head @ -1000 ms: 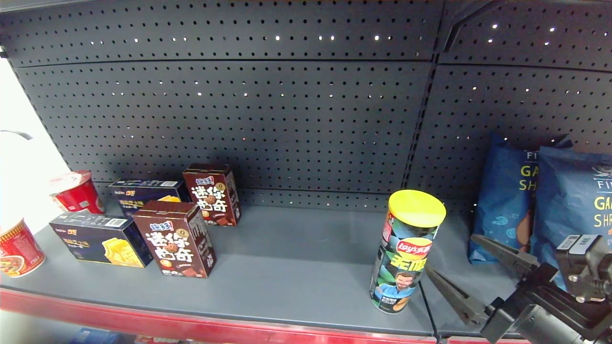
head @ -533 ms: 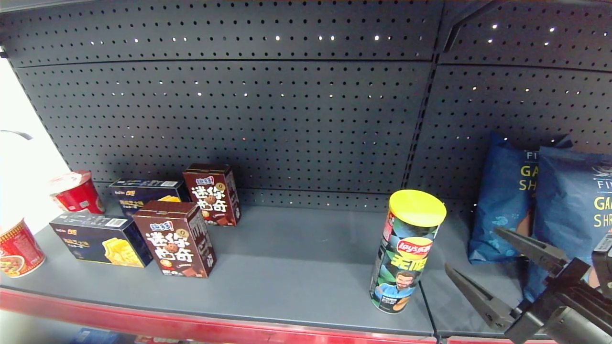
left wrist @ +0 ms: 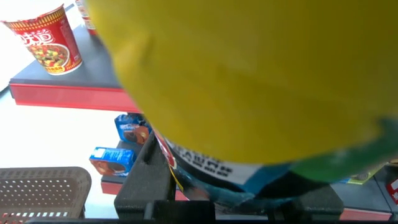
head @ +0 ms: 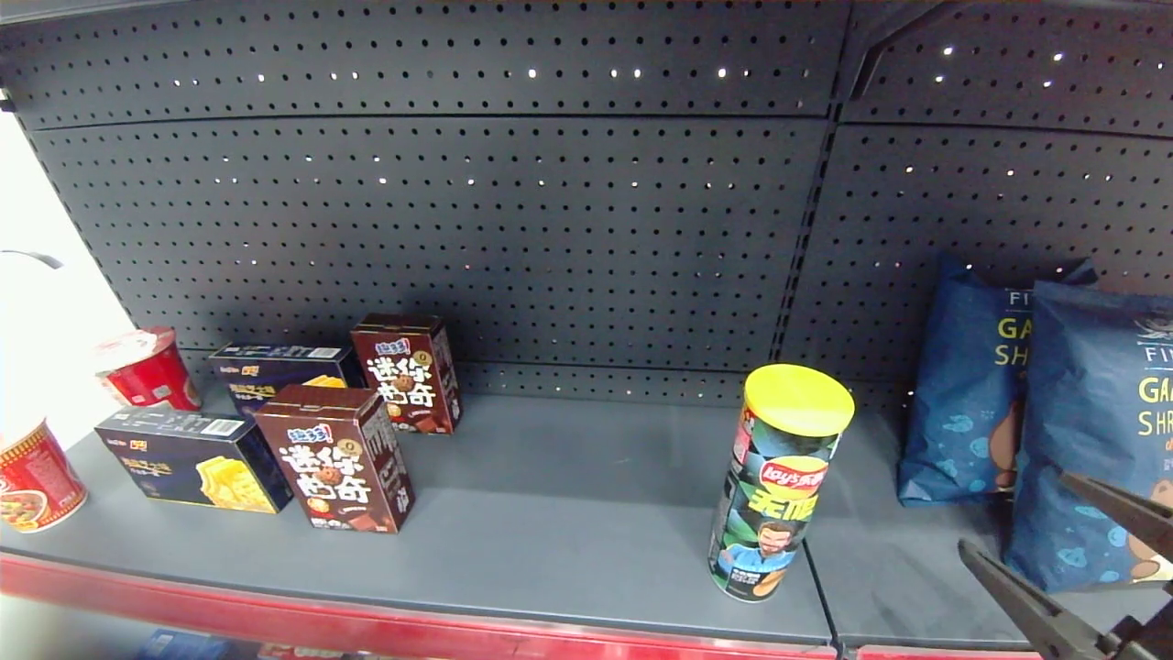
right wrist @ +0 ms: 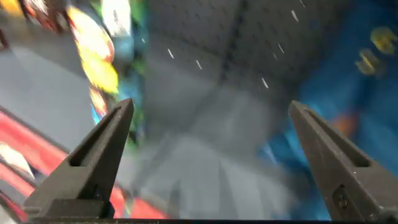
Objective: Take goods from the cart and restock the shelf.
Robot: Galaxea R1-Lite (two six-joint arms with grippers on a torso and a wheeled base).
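Left gripper [left wrist: 239, 202] is clamped on a second chip can [left wrist: 249, 74], yellow lid up against the wrist camera; judged to be the next item to go on the shelf; right gripper [head: 1013, 509] at lower right of the head view, jaws spread wide, holding nothing; the right wrist view shows the same gripper [right wrist: 211, 106] open.

Progress, as a judgement: one chip can [head: 779, 486] stands upright near the front edge of the shelf [head: 568, 513], lower right of centre, apart from the open fingers, so that placement looks done; the held can is not yet placed; bare grey deck between the boxes and the can leaves room for it.

Containers: mesh cart basket [left wrist: 43, 193] at lower left of the left wrist view, contents cannot be told, so the remaining stock is unknown; both cans lidded.

Shelf contents, front to back: red noodle cup [head: 32, 477] far left, dark-blue box [head: 192, 458], brown cookie box [head: 339, 458]; behind them another cup [head: 147, 367], another dark-blue box [head: 275, 365], another brown box [head: 408, 371]; two blue snack bags [head: 962, 394] leaning at right; pegboard back [head: 550, 229] behind all.
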